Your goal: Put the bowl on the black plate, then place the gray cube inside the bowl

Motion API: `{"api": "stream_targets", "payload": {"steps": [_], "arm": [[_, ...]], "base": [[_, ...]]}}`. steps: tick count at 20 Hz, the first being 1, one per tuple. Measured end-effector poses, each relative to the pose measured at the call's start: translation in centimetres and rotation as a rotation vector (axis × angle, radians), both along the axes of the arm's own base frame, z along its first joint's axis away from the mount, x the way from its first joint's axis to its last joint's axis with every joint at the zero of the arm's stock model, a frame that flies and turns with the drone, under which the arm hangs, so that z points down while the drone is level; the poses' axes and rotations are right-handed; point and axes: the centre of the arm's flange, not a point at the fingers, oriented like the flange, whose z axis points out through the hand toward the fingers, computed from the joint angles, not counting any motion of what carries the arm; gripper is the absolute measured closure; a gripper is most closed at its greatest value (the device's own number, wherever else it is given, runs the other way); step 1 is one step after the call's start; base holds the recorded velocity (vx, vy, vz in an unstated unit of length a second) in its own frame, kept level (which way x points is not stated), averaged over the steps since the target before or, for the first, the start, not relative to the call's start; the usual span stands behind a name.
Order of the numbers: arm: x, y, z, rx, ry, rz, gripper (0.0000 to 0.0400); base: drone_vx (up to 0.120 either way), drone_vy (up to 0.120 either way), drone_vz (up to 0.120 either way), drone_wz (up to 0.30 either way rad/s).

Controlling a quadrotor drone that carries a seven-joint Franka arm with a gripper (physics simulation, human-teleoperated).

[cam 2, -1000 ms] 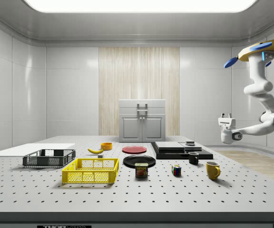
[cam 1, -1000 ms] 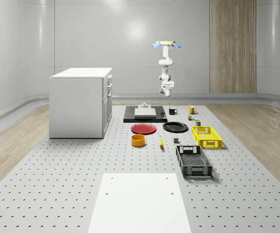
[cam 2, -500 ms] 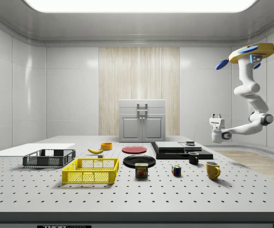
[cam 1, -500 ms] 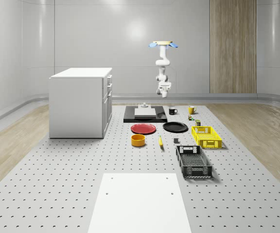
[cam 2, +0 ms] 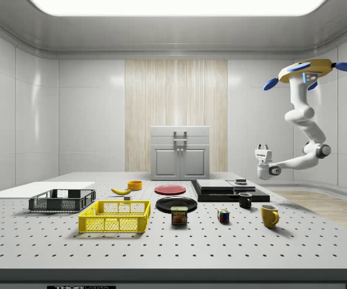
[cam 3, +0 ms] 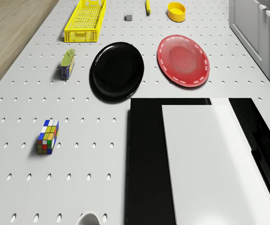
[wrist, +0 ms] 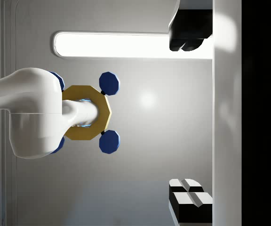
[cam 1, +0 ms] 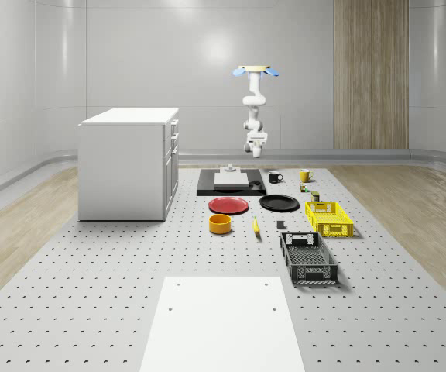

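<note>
High in the air, well past the black plate [cam 1: 279, 203] on its far side, hangs the end effector [cam 2: 262, 147]. Its two fingers [wrist: 188, 201] are spread wide and hold nothing. It points up, away from the worktop [cam 1: 114, 294]. The drone [cam 2: 306, 67] hovers higher, farther out from the black plate.

The orange bowl [cam 1: 220, 224] sits on the worktop on the other side of the black plate, well apart from it. The little gray cube [cam 1: 280, 225] also lies on that side, apart from the bowl.

I think the end effector must turn down and cross over the black plate to reach the bowl.
</note>
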Motion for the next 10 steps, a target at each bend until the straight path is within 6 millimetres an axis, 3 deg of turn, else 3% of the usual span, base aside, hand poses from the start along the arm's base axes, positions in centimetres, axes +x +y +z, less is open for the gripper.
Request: {"api": "stream_targets", "payload": {"steps": [10], "arm": [[-0.08, 0.14, 0.00, -0.014, -0.008, 0.000, 0.0000]], "base": [[0.120, -0.120, 0.000, 0.000]]}}
